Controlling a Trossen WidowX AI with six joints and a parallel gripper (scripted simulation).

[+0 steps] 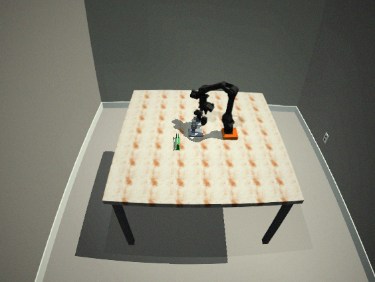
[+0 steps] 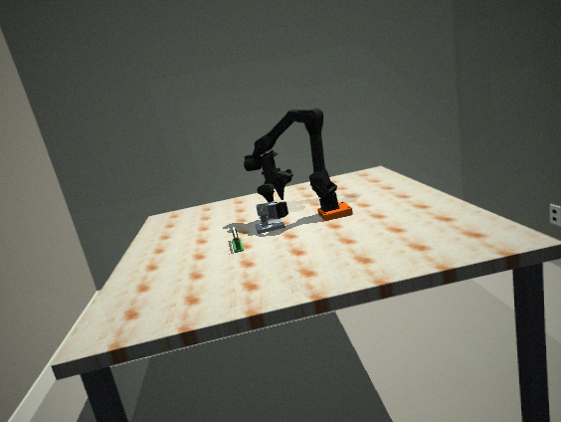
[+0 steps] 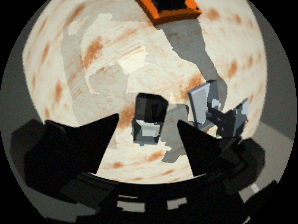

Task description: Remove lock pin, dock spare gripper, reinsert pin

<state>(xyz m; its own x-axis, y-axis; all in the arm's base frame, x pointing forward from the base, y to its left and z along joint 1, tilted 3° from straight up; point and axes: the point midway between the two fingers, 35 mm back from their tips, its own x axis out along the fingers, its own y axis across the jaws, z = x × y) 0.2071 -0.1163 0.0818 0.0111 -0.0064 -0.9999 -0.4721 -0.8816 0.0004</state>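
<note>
My gripper [image 1: 201,118] [image 2: 276,199] [image 3: 149,119] is open and empty, pointing down, with its fingertips apart above the spare gripper. The spare gripper [image 2: 280,209] [image 3: 151,107] is a black block with a grey end; in the wrist view it shows between my fingers. The grey mount [image 1: 195,134] [image 2: 270,228] [image 3: 199,106] stands beside it, nearer the top and exterior views, with a small yellow spot on its upright part. Whether the spare gripper touches the socket, I cannot tell. The lock pin is too small to make out surely; a red part [image 1: 177,145] shows on the green holder.
The narrow green holder [image 1: 175,147] [image 2: 240,248] lies on the table in front and left of the mount, with a pale upright part at its far end. The orange arm base [image 1: 230,136] [image 2: 335,212] [image 3: 172,16] stands to the right of the mount.
</note>
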